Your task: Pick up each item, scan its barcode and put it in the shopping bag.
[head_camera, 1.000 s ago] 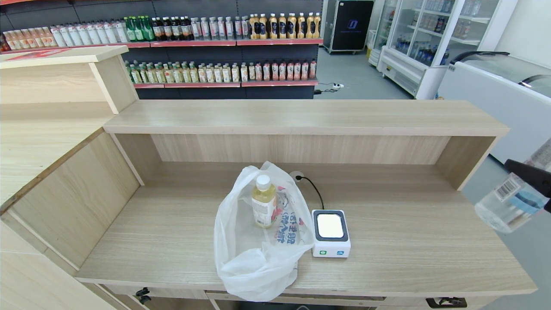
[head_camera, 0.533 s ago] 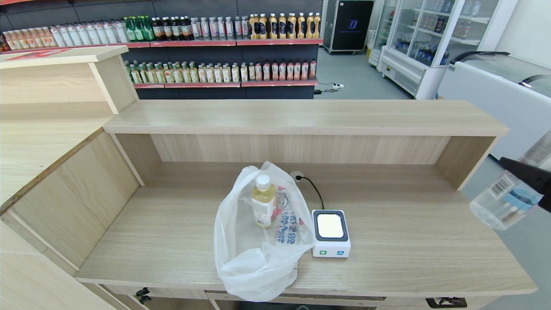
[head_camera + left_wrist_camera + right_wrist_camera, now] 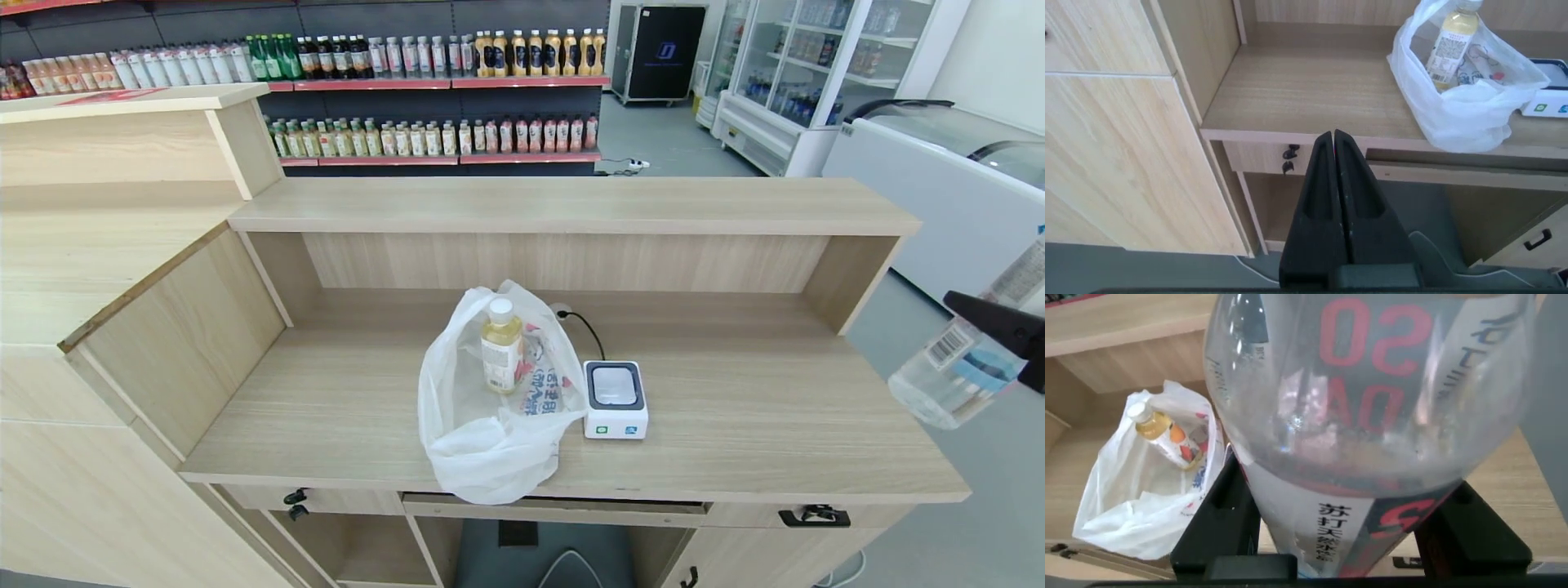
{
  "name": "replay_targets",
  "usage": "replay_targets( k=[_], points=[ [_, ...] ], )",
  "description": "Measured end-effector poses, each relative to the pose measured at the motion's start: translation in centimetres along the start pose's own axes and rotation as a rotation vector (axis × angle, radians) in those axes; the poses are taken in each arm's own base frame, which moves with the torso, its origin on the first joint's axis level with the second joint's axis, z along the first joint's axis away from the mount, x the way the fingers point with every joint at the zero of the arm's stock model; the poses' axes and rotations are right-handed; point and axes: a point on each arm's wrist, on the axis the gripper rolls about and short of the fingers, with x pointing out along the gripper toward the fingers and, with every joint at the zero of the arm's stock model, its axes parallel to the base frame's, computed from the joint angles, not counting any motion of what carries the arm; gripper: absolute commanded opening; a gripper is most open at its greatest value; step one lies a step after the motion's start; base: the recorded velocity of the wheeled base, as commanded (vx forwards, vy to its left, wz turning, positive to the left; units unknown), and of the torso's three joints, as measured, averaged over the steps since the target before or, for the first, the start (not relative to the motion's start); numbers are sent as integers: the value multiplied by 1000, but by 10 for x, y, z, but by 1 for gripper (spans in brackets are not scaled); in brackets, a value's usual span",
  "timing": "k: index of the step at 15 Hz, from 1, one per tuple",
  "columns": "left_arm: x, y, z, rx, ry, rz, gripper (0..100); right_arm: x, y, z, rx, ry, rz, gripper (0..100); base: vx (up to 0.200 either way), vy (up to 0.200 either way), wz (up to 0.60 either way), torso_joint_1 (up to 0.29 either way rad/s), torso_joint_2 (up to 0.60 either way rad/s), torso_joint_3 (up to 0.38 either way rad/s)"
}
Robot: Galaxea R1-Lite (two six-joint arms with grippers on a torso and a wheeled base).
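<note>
Gripping a clear plastic bottle [image 3: 939,384], the right gripper [image 3: 992,339] has its black fingers clamped on the bottle's sides. It hangs in the air at 3 o'clock from the barcode scanner [image 3: 615,390], beyond the right end of the wooden counter [image 3: 775,408]. The bottle is tilted, its barcode label [image 3: 947,347] turned upward. On the counter the white shopping bag [image 3: 482,441] lies open, with a yellow tea bottle [image 3: 500,347] upright inside toward the bag's 12 o'clock side. The scanner sits just beside the bag at its 3 o'clock. The left gripper [image 3: 1333,163] is low in front of the counter, fingers pressed together on nothing.
</note>
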Motion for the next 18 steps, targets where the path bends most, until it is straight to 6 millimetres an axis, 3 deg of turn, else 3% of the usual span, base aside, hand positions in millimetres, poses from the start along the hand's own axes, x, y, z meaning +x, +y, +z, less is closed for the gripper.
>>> replay_targets(
  k=[3, 6, 11, 15, 18],
  points=[
    [0, 0, 0, 0, 0, 1, 0, 16, 0, 8, -38, -3, -11, 0, 0, 0, 0, 0, 0, 0],
    [0, 0, 0, 0, 0, 0, 0, 30, 3, 4, -247, 24, 21, 0, 0, 0, 0, 0, 0, 0],
    [0, 0, 0, 0, 0, 0, 0, 49, 6, 12, -468, -104, -4, 0, 0, 0, 0, 0, 0, 0],
    [0, 0, 0, 0, 0, 1, 0, 55, 8, 10, -572, -110, -20, 0, 0, 0, 600, 1, 6, 0],
    [0, 0, 0, 0, 0, 0, 0, 61, 27, 12, -570, -124, -4, 0, 0, 0, 600, 2, -2, 1]
  ],
)
